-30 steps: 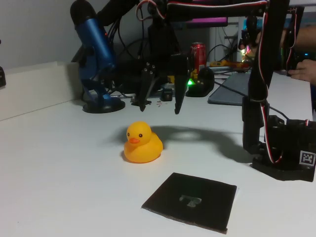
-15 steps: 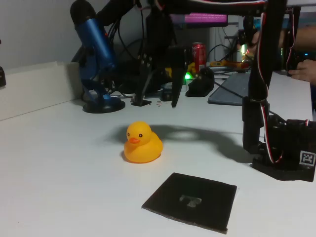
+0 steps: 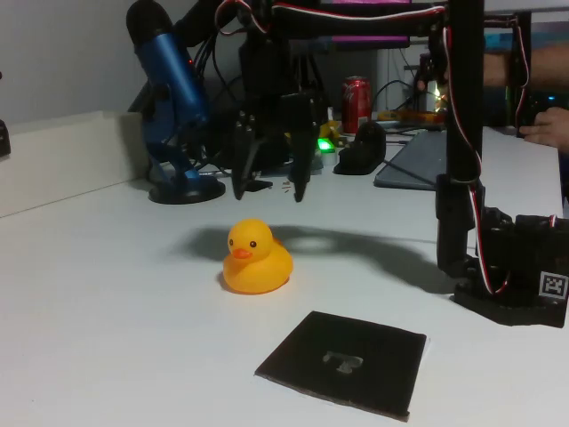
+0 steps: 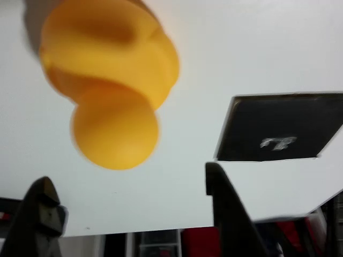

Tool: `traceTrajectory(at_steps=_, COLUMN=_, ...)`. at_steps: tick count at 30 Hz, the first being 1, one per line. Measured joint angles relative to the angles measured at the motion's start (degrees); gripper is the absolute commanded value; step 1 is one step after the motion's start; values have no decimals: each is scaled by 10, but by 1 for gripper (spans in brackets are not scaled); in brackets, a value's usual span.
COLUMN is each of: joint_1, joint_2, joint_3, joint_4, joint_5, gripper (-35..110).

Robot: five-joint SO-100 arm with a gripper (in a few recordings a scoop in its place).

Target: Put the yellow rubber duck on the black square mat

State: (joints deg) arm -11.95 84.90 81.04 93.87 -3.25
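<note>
The claw (image 3: 269, 185) hangs partly open and empty above the duck (image 3: 257, 258). Light, glossy, likely slippery and squashy: grip the broad body, not the head.

In the fixed view, duck (image 3: 256, 258) sits behind-left of mat (image 3: 347, 362), below pincer (image 3: 269, 191).

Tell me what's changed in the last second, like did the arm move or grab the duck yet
The gripper slid to the left in the fixed view, from right of the yellow rubber duck to roughly above and behind it, its jaws spread throughout. Nothing was grabbed or released. The duck sits at the same spot on the white table, and the black square mat in front hasn't shifted.
</note>
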Motion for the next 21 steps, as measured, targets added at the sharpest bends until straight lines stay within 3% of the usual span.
traceTrajectory(at_steps=12, joint_1=-4, joint_2=-46, joint_3=-21, joint_4=-2, joint_5=-2, gripper=33)
traceTrajectory(at_steps=21, joint_1=-64, joint_2=-87, joint_3=-21, joint_4=-4, joint_5=2, gripper=33)
